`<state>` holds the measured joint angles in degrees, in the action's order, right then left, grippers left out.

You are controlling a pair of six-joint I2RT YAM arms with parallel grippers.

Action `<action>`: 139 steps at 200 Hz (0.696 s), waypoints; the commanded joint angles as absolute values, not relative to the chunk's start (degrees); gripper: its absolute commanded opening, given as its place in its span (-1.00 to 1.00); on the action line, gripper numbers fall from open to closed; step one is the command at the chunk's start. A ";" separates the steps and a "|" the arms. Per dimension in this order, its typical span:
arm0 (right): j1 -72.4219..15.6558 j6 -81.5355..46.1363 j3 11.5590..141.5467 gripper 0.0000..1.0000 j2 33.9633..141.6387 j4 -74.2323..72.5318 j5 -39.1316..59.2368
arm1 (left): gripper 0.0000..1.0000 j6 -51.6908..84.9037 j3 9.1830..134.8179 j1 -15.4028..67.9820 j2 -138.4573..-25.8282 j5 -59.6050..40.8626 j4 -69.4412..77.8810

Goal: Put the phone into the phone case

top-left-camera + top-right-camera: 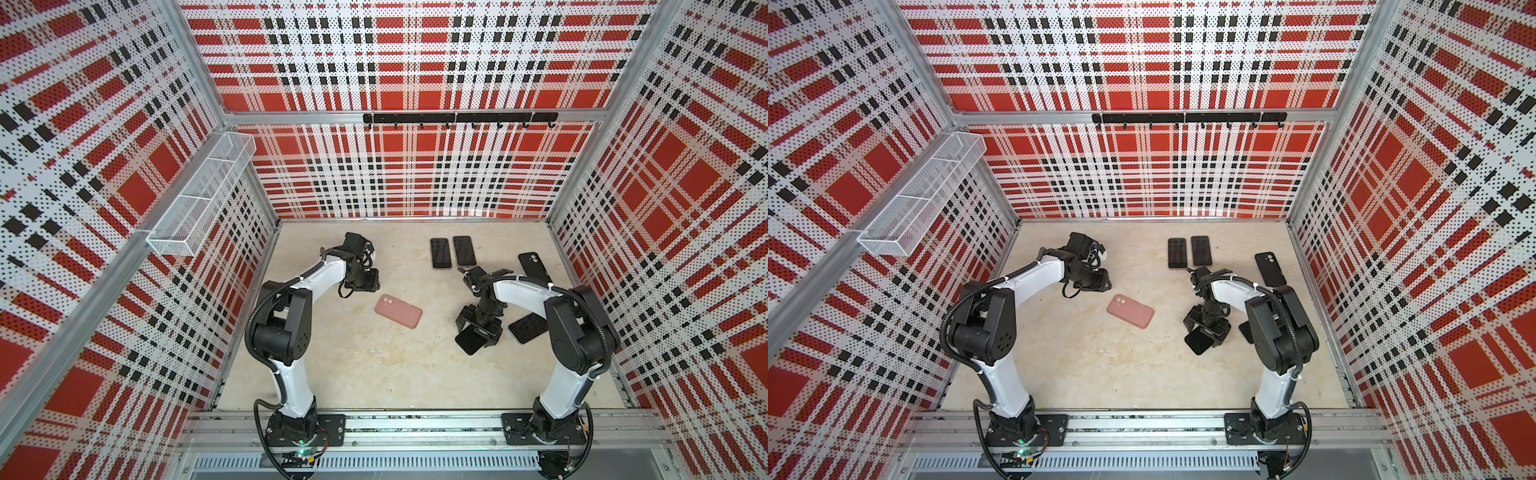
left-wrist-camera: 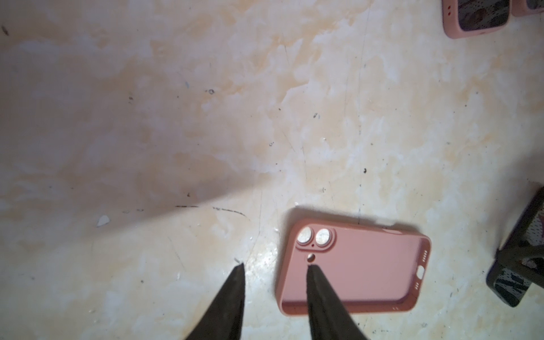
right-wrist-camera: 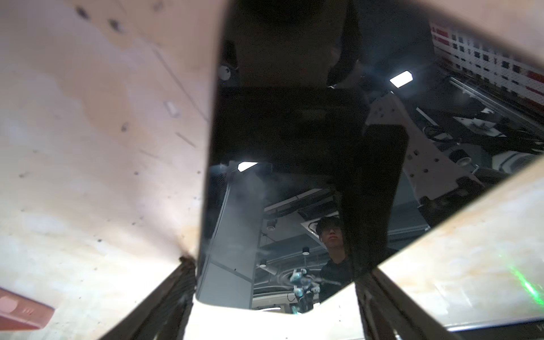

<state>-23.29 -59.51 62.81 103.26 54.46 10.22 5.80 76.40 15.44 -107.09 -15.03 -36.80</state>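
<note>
Robot lab cell: plaid panels (image 1: 395, 166), aluminium frame (image 1: 415, 118)

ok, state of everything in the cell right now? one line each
pink case: empty, flat, open side up
left gripper: open, empty, near pink case
right gripper: astride black phone, clamp unclear
black phone: screen up, between right gripper's jaws
rear phone pair: pink-cased, screens up
phone by right arm: flat, screen up
black back-up item: phone or case, unclear

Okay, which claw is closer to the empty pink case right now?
Left. The left claw hangs open at the camera-cutout end of the pink case. The right claw is farther off on the case's other side, straddling a black phone.
</note>
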 commanded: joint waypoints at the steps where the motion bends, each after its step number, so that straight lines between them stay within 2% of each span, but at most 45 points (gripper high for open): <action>1: -24.16 -56.31 61.38 0.62 102.27 51.39 6.28 | -0.22 5.94 75.85 14.95 -105.72 -15.18 -36.12; 56: -24.16 -49.56 57.43 0.46 96.84 47.29 3.88 | -0.22 6.08 75.85 14.90 -106.87 -14.71 -36.14; 139: -28.56 -22.15 61.82 0.33 98.94 47.22 -1.23 | -0.19 7.83 76.11 15.82 -104.96 -14.24 -35.15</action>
<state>-26.39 -32.88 59.77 97.58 47.64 0.99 6.63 76.40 15.53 -107.09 -13.65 -36.47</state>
